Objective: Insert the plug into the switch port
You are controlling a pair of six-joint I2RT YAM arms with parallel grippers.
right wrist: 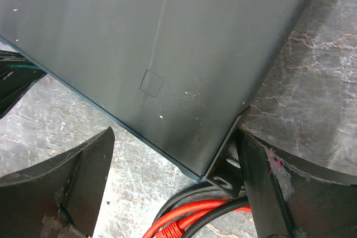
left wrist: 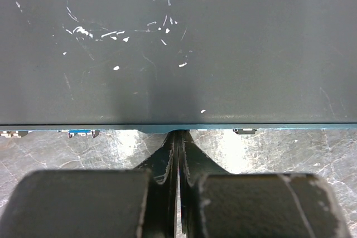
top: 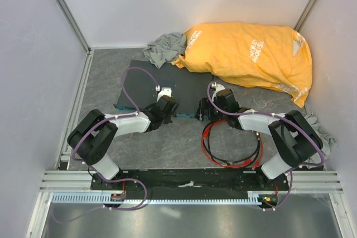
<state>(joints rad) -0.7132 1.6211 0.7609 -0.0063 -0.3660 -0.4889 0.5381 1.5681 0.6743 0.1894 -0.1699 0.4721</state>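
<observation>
While the right claw [right wrist: 167, 157] gapes astride the box [right wrist: 139, 43] corner and the left claw [left wrist: 177, 137] sits pinched together at its edge, a squeeze may seize the box, not the plug [right wrist: 172, 231].

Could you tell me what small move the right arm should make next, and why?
Probably draw the right gripper back and down toward the plug. Its fingers stand open astride the box corner, holding nothing, while the plug lies loose on the red cable just below. The shut left gripper sits against the box's front edge, seemingly steadying it.
</observation>
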